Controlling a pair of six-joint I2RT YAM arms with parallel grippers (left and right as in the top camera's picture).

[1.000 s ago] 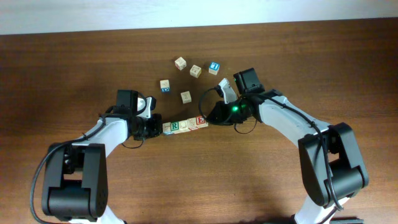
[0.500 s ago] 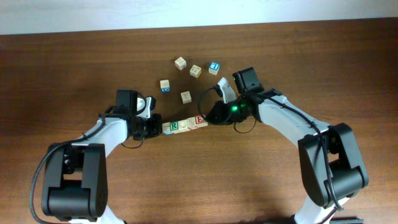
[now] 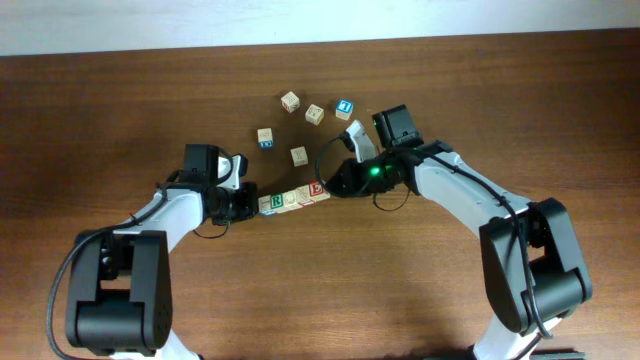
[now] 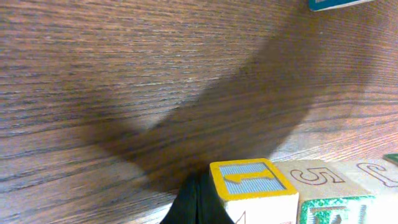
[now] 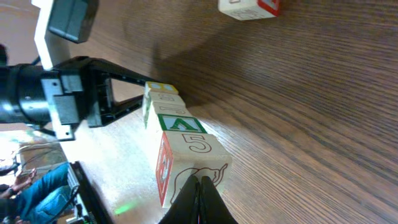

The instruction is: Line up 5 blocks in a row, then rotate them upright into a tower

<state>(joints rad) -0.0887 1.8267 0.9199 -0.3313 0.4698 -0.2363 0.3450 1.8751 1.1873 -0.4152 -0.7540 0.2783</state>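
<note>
A short row of pale-wood blocks (image 3: 293, 199) lies tilted at the table's middle, with a green "R" face (image 3: 279, 202) near its left end and a red "E" face (image 3: 319, 189) at its right end. My left gripper (image 3: 250, 202) is shut, and its tips (image 4: 199, 204) press the left end block with the yellow-framed face (image 4: 252, 180). My right gripper (image 3: 331, 186) is shut too. Its tips (image 5: 200, 188) touch the right end block (image 5: 199, 165), which has a red side. Neither gripper holds anything.
Loose cubes lie behind the row: one (image 3: 290, 101), one (image 3: 314, 114), a blue-topped cube (image 3: 345, 107), one (image 3: 265, 138) and one (image 3: 298, 156) nearest the row. In the right wrist view the left gripper body (image 5: 74, 93) sits beyond the row.
The row's right end has barely moved, and the row tilts about as before. The left gripper has barely moved.
</note>
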